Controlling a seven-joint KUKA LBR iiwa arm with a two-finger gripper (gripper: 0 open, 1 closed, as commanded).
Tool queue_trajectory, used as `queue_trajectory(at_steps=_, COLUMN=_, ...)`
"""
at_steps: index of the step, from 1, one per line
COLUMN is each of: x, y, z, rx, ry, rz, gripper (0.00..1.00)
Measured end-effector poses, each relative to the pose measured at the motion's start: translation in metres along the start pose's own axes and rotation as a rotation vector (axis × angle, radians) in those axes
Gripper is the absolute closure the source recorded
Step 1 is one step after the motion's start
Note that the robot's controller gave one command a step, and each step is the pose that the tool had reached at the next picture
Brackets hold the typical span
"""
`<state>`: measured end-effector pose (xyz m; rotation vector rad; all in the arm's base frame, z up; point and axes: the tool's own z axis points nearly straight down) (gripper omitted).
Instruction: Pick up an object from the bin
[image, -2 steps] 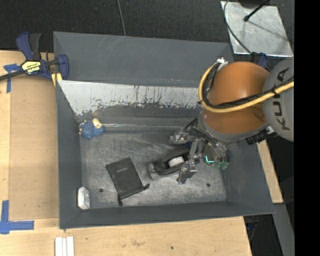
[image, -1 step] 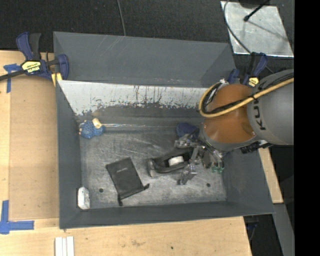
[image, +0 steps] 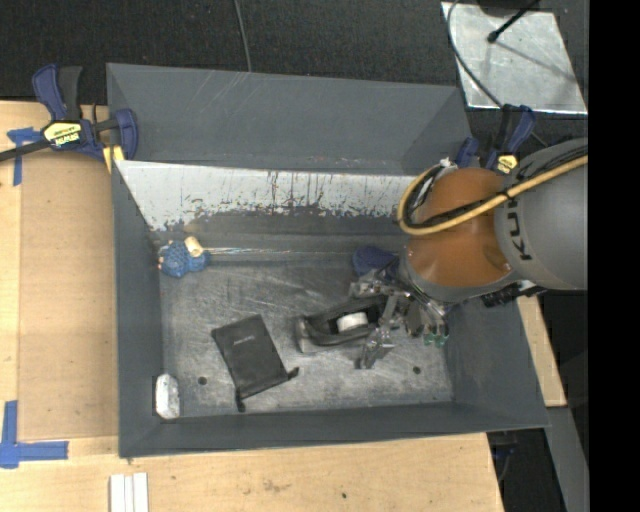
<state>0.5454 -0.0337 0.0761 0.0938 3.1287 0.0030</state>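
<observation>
The grey metal bin (image: 300, 205) is showing a scuffed, scratched floor, with rusty streaks running down its back wall. At about 3 o'clock on that floor the gripper (image: 388, 322) is hanging low beneath the arm's smooth, rounded orange cover (image: 455, 240) (a yellow cable (image: 403, 212) is looping round it). The gripper's metal tip is sitting right against a dark curved thing (image: 335, 325), long and glossy with a white patch on top, which is lying just right of centre. Whether the gripper is set wide or narrow, or is clasping that thing, I cannot tell.

A flat black rectangular case (image: 250, 355) is lying tilted at 7 o'clock. A blue fuzzy lump (image: 180, 258) is sitting at 10 o'clock, a small pale packet (image: 167, 395) is resting in the 8 o'clock corner, and a blue scrap (image: 372, 260) is peeking out at 2 o'clock.
</observation>
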Motion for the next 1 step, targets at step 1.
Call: queue_trajectory(at_steps=1, x=-0.0388, y=-0.0016, z=-0.1563, rx=0.003, ry=0.005, rz=-0.067, gripper=1.0)
